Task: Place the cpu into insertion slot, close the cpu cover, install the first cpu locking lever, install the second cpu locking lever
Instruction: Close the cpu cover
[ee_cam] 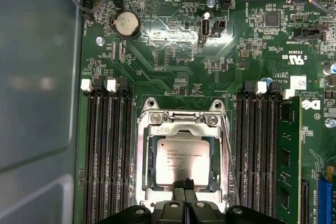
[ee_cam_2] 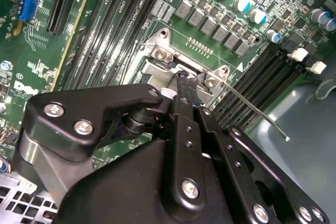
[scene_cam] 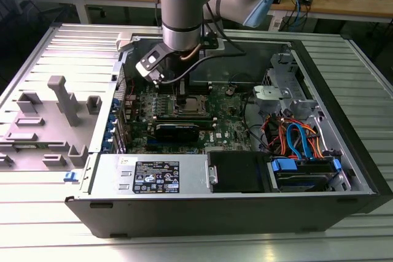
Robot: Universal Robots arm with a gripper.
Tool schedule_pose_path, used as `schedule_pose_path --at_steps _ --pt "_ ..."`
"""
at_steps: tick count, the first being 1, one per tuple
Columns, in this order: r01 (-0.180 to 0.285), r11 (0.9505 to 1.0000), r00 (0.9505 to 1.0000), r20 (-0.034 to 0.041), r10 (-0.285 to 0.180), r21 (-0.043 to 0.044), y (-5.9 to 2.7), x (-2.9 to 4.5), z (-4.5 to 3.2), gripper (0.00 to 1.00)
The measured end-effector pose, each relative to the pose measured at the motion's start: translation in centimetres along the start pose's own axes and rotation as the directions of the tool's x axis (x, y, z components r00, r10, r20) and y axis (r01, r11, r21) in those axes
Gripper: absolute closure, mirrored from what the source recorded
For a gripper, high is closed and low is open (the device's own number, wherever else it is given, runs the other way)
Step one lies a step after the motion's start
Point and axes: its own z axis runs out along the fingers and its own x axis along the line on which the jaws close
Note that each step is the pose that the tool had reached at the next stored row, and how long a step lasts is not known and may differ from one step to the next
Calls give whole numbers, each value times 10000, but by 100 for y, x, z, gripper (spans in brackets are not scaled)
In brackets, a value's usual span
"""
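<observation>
The gripper (ee_cam: 184, 186) is clenched, its fingertips pressed together with nothing seen between them, touching the near edge of the cpu cover (ee_cam: 148, 156). The cover lies flat and closed. Through its window the cpu (ee_cam: 181, 153) sits seated in the insertion slot (ee_cam: 181, 109). In the second wrist view a thin wire locking lever (ee_cam_2: 257, 114) stands raised off the board beside the gripper (ee_cam_2: 184, 80). The slot lies mid-board on the motherboard (ee_cam: 173, 51), between two banks of memory slots (ee_cam: 107, 145). In the exterior view the gripper (scene_cam: 182, 93) hangs inside the open computer case (scene_cam: 344, 145).
</observation>
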Motion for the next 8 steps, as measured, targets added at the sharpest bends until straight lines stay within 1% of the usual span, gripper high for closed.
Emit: schedule_pose_path --at_steps 3,8 --pt "-2 10000 10000 0 2 -1 -10 0 36 89" --pt "-1 10000 10000 0 1 -1 -19 0 45 89"
